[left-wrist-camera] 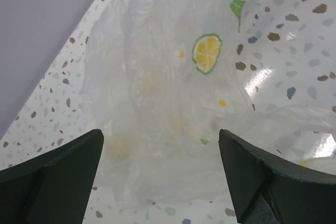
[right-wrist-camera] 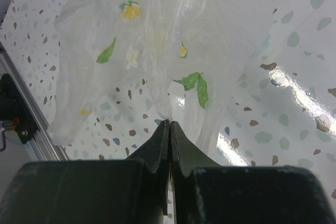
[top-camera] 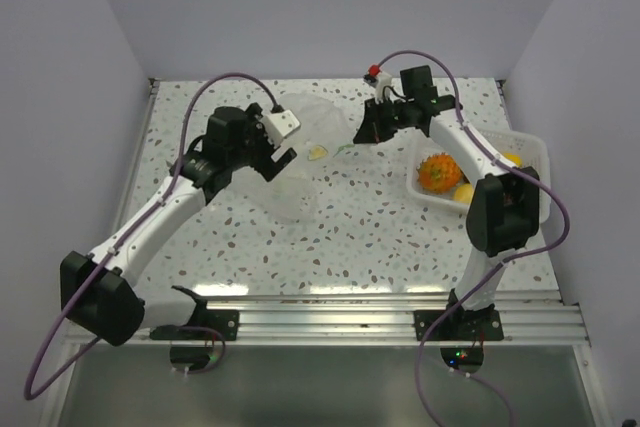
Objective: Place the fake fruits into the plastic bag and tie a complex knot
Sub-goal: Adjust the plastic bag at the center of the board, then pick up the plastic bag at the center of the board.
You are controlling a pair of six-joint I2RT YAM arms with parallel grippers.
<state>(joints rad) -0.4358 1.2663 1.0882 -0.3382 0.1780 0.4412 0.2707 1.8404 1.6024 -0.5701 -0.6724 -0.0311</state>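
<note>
The plastic bag [top-camera: 300, 157] is thin and clear with printed lemon slices and green leaves, lying crumpled at the table's back middle. My right gripper [right-wrist-camera: 170, 123] is shut on the bag's edge [right-wrist-camera: 168, 98] and holds it up a little. It shows at the bag's right side in the top view [top-camera: 365, 135]. My left gripper [left-wrist-camera: 160, 145] is open and empty, its fingers either side of the bag [left-wrist-camera: 157, 103], at the bag's left in the top view [top-camera: 280, 159]. The fake fruits, a spiky orange one [top-camera: 438, 173] and yellow ones [top-camera: 465, 193], lie in a white tray [top-camera: 530, 147]. No knot shows.
The white tray stands at the right, beside my right arm. A metal rail [top-camera: 380, 312] runs along the near table edge. Grey walls close the back and sides.
</note>
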